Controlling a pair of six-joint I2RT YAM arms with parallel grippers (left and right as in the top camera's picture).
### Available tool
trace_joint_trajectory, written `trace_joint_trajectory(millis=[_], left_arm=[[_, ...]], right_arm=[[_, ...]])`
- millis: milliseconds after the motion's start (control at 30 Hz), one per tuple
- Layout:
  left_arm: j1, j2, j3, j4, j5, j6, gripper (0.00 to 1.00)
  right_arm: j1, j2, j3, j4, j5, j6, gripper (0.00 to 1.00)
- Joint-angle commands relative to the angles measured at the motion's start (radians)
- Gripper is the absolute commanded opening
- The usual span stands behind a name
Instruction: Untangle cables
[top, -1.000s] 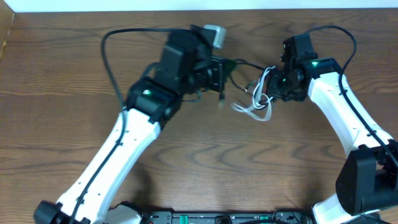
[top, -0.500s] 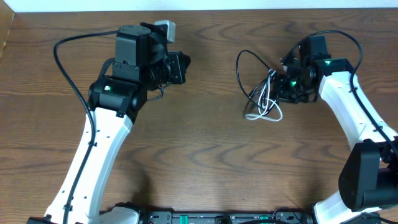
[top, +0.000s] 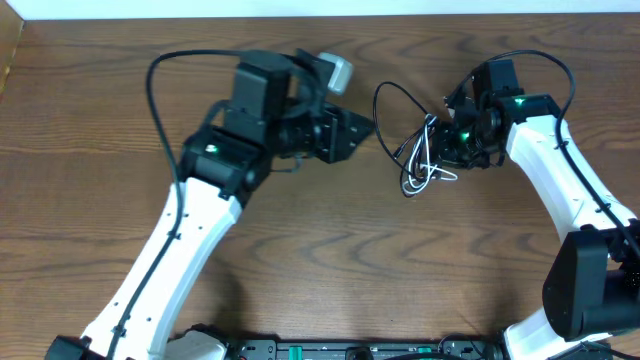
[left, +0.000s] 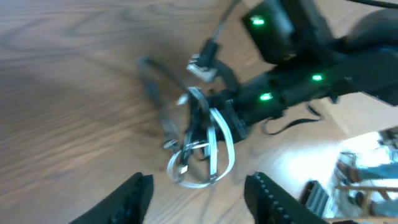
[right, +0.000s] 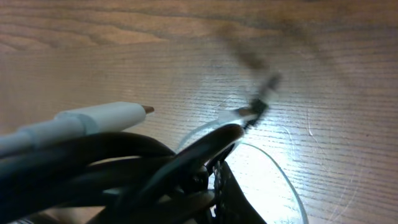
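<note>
Cables (top: 418, 170): thin black and white cords, bunched right of the table's middle.
Right gripper (top: 450, 142): closed tight on them.
Left gripper (top: 362, 132): fingers apart, empty, just beside.
Room: brown wooden table (top: 330, 265) spreads wide in front.

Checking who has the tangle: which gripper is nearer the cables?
Right. The right gripper is shut on the cables, touching them. The left gripper is open and apart from them, with bare table between.

The table (top: 330, 270) is brown wood, smooth, with clear grain and a soft sheen under the right gripper (top: 447, 150). The cables (top: 416, 172) in that gripper look plastic-sheathed: the white glossy, the black matt.
</note>
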Motion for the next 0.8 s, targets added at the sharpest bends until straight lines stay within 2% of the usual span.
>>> trace_joint_trajectory(millis=[0,267,367,667,767], left_arm=[[-0.042,0.042,0.011,0.043,0.027,0.008,0.54],[-0.138,0.208,0.011,0.151,-0.009,-0.017,0.55],[-0.143,0.275,0.011,0.170,-0.063,-0.017,0.55],[-0.145,0.414,0.011,0.191,-0.053,-0.017,0.54],[-0.145,0.438,0.011,0.191,-0.070,-0.017,0.47]], right_arm=[[0.009,-0.013,0.000,-0.001,-0.006,0.015,0.01],[0.012,-0.013,0.000,-0.005,-0.006,0.014,0.02],[0.018,-0.013,0.000,-0.005,-0.006,0.013,0.02],[0.023,-0.013,0.000,-0.008,-0.006,0.010,0.01],[0.023,-0.013,0.000,-0.008,-0.011,0.001,0.01]])
